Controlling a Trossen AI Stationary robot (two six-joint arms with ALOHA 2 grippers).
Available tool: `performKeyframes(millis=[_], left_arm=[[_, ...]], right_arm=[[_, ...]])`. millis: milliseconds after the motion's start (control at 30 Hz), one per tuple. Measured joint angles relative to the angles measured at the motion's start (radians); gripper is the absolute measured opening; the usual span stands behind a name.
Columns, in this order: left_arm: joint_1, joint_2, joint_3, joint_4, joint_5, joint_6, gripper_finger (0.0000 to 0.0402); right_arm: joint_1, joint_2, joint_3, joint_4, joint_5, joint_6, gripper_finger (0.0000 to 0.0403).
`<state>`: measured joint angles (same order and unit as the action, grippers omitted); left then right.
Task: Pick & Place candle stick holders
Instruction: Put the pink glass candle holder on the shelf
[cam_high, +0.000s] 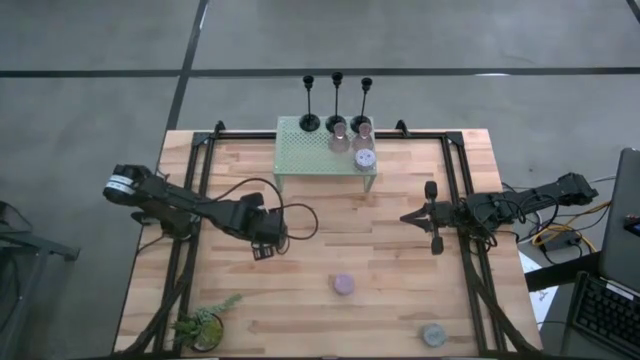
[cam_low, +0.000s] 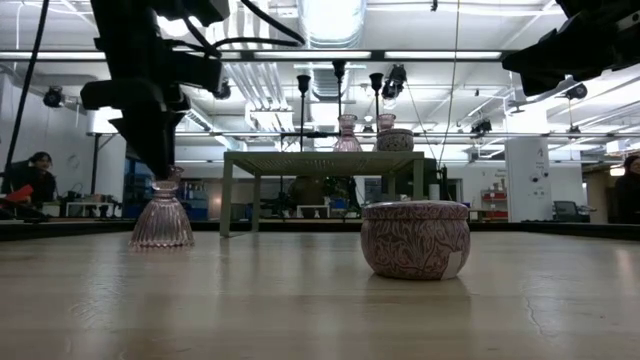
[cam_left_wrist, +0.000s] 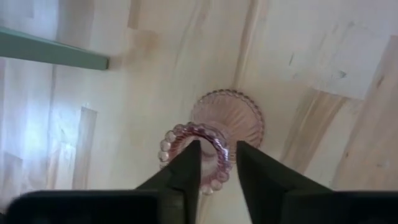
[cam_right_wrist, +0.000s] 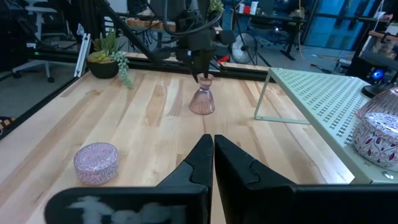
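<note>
A pink glass candle stick holder (cam_low: 162, 215) stands upright on its flared base (cam_left_wrist: 227, 112) at the table's left middle. My left gripper (cam_left_wrist: 217, 149) is closing on it from above; one finger is over the holder's mouth and the other just outside its beaded rim (cam_left_wrist: 169, 142). My right gripper (cam_right_wrist: 213, 140) waits shut at the right (cam_high: 405, 216). A lilac puck (cam_high: 343, 284) and a grey puck (cam_high: 433, 334) sit on the near table. Two pink cups (cam_high: 340, 140), a patterned puck (cam_high: 364, 158) and three black stem holders (cam_high: 337, 95) stand on the green rack (cam_high: 305, 155). My left gripper's fingers (cam_left_wrist: 186, 168) straddle the near side of the holder's beaded rim (cam_left_wrist: 225, 163), pointing steeply down, one inside the mouth and one outside. A gap shows beside the inner finger. I cannot tell whether either finger touches the glass. The holder stands on the table.
A small potted plant (cam_high: 205, 325) sits at the near left corner. The rack's legs (cam_right_wrist: 258, 99) stand just beyond the pink holder. Black frame rails (cam_high: 195, 200) run along both table sides. Bare wood lies between the rack and the pucks.
</note>
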<state>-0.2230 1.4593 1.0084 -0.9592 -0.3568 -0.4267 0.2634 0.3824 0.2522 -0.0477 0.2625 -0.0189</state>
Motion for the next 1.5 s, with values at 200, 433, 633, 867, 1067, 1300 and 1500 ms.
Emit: performKeyframes(millis=[200,433,633,867,1067,1300,1500], left_arm=[[0.0,-0.002,0.001,0.001,-0.025,0.005,0.0022],[0.0,-0.003,0.02,0.008,-0.04,0.005,0.0032],[0.0,-0.003,0.114,0.009,-0.064,0.069,0.0018],[0.027,-0.003,0.257,0.009,-0.16,0.204,0.0024],[0.089,-0.003,0.376,0.055,-0.257,0.35,0.0022],[0.223,-0.003,0.444,0.128,-0.276,0.482,0.0026],[0.347,-0.001,0.446,0.249,-0.198,0.583,0.0026]], right_arm=[[0.0,0.0,0.0,0.0,0.0,0.0,0.0008],[0.0,0.0,0.0,0.0,0.0,0.0,0.0008],[0.0,0.0,0.0,0.0,0.0,0.0,0.0008],[0.0,0.0,0.0,0.0,0.0,0.0,0.0008],[0.0,0.0,0.0,0.0,0.0,0.0,0.0008],[0.0,0.0,0.0,0.0,0.0,0.0,0.0008],[0.0,0.0,0.0,0.0,0.0,0.0,0.0008]])
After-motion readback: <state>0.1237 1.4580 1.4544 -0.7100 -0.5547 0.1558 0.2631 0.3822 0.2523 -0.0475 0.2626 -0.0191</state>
